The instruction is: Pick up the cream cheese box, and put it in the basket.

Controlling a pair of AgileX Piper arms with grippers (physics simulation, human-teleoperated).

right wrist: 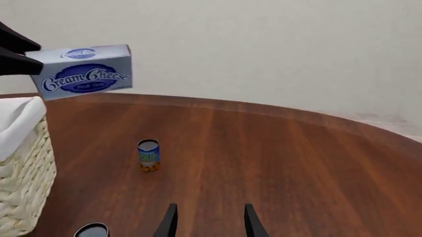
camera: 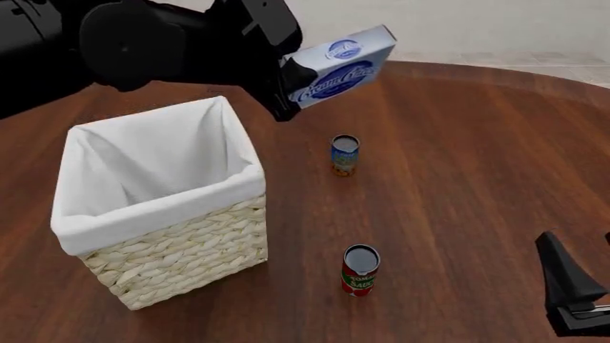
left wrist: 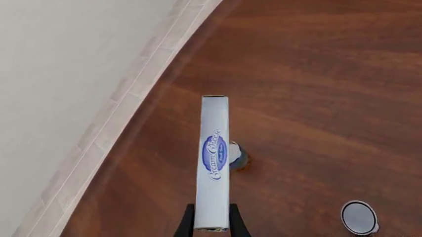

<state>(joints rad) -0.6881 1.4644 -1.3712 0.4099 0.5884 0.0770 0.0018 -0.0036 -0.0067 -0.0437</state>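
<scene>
Cream cheese box (camera: 341, 66) clamped in the left gripper (camera: 284, 84): smooth white printed card, faint sheen; gripper fingers (left wrist: 187, 223) matt black, probably plastic. Below and left of that gripper, basket (camera: 181, 246): rough pale woven wicker, matt white cloth liner. Table (camera: 476, 171): polished reddish wood grain; cans (camera: 345, 155) have metal-looking tops, glossy labels.

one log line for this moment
phase: carry | left gripper: shut on cream cheese box, aloft | basket: not reached | right gripper: open
</scene>
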